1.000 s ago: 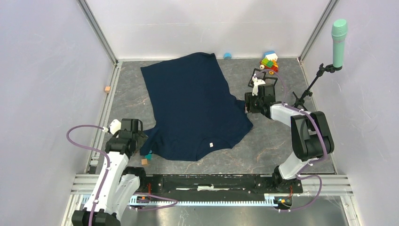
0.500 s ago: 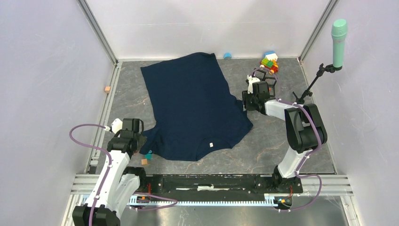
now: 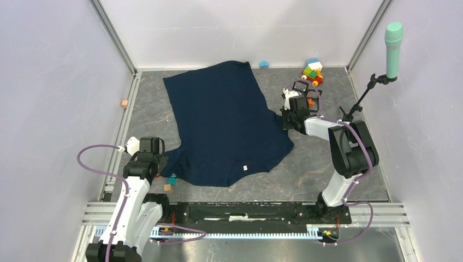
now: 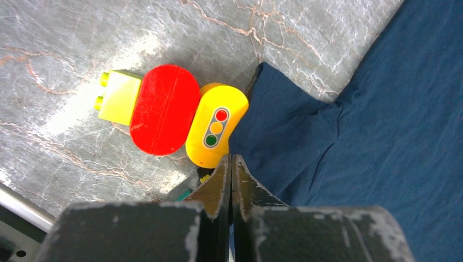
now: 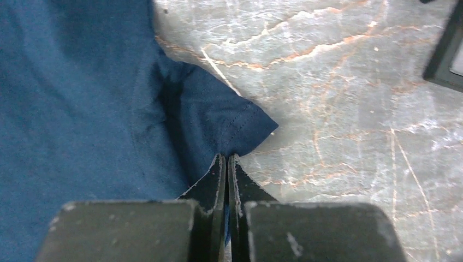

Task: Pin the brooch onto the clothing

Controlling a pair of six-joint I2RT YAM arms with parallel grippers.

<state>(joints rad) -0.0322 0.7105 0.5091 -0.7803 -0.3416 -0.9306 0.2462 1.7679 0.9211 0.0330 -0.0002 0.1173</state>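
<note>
The clothing, a dark navy short-sleeved shirt, lies spread flat on the grey table. My left gripper is at its left sleeve. In the left wrist view that gripper is shut on the sleeve's edge, with a sliver of blue cloth between the fingers. My right gripper is at the right sleeve. There the gripper is shut on the hem of the sleeve, blue cloth again showing between the fingers. The brooch is out of view.
A yellow brick, a red oval piece and a yellow traffic-light piece lie beside the left sleeve. A teal block, toy bricks, a blue cap and a microphone stand are nearby.
Both grippers have gone from open to shut on the shirt's sleeves. The right gripper shifted slightly up-left in the top view; the left arm barely moved.
</note>
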